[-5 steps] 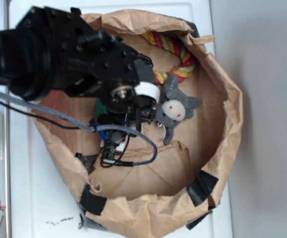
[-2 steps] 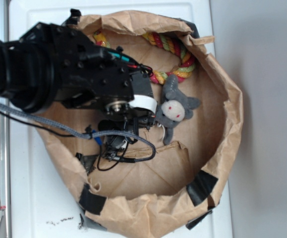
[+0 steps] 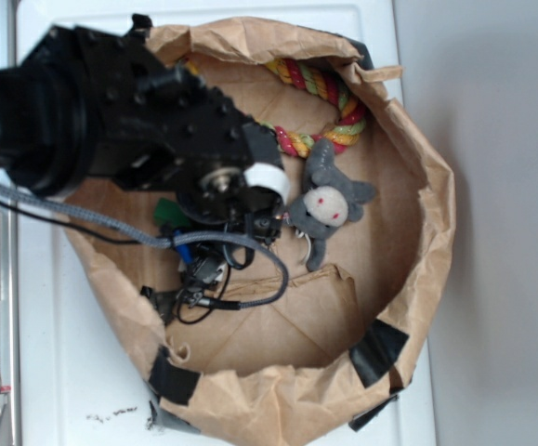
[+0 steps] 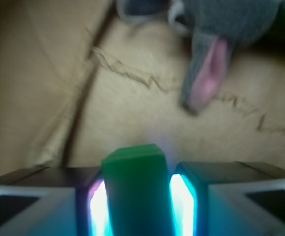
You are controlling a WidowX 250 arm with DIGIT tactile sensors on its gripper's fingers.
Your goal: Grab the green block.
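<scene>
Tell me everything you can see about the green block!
The green block is plain bright green with smooth faces and looks like hard plastic or painted wood. In the wrist view it stands between the two glowing pads of the gripper, which press on both its sides, its flat end facing the brown paper. From outside, only a small green corner peeks out under the black arm.

The arm (image 3: 111,116) is matte black, built of boxy segments dotted with small screws. A white ring (image 3: 267,177) circles a metal hub near its end. A grey braided cable (image 3: 92,226) loops beneath, among thin black and blue wires. The claw (image 4: 138,199) has pale, glowing inner pads (image 4: 98,206).
</scene>
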